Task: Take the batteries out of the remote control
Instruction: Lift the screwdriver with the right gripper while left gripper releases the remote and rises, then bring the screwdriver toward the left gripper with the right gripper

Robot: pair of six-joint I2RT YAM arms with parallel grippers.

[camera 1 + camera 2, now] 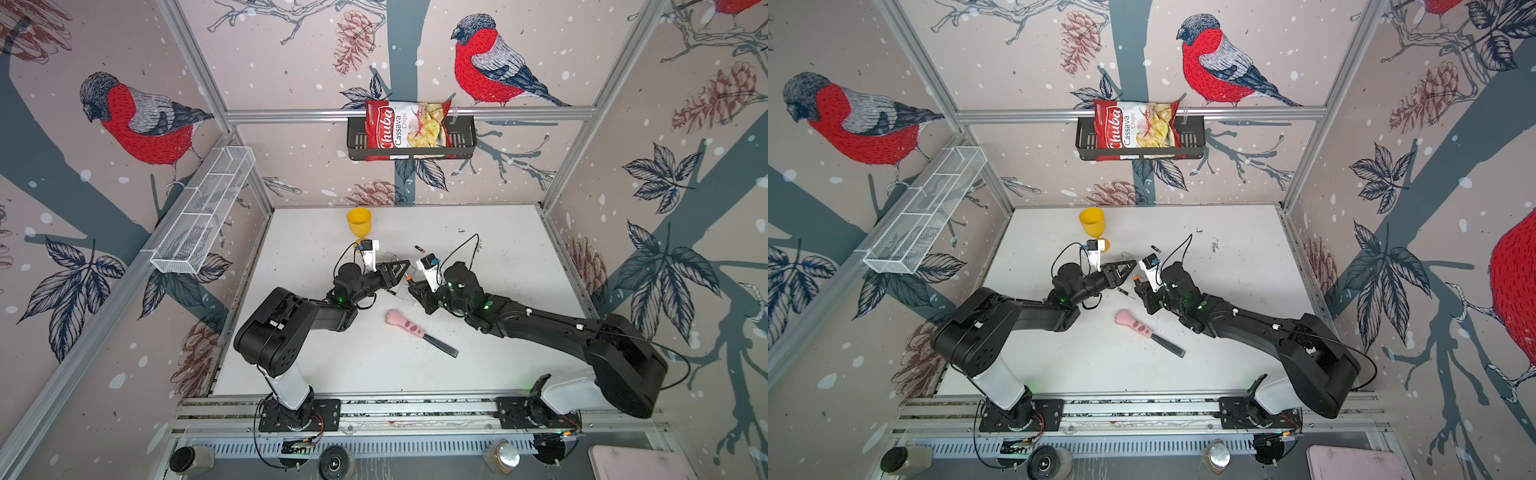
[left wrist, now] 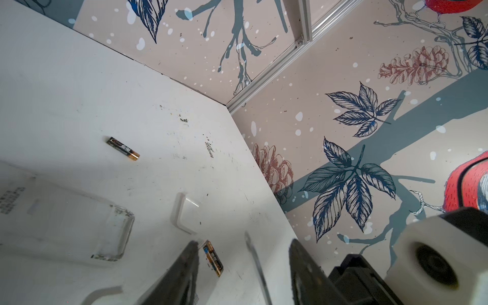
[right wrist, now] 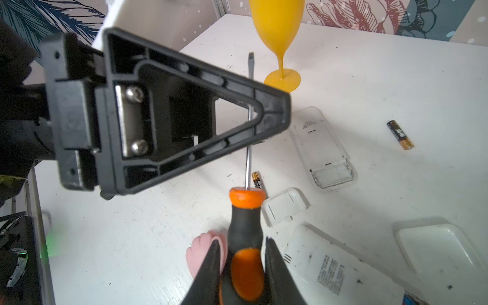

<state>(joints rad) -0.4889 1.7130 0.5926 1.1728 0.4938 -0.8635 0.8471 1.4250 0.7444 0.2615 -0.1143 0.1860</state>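
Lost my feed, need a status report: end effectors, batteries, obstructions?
Left end effector open around screwdriver shaft. Right end effector shut on screwdriver handle. One battery loose on table, second battery beside shaft. Shaft crowds second battery.

Slim black gold-ended battery (image 3: 256,179) half behind the orange-and-black screwdriver handle (image 3: 245,224); white plastic remote control (image 2: 60,219) partly out of frame

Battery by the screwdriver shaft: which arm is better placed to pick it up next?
Left, likely: the left gripper is open with only the shaft between its jaws, while the right gripper is shut on the screwdriver.
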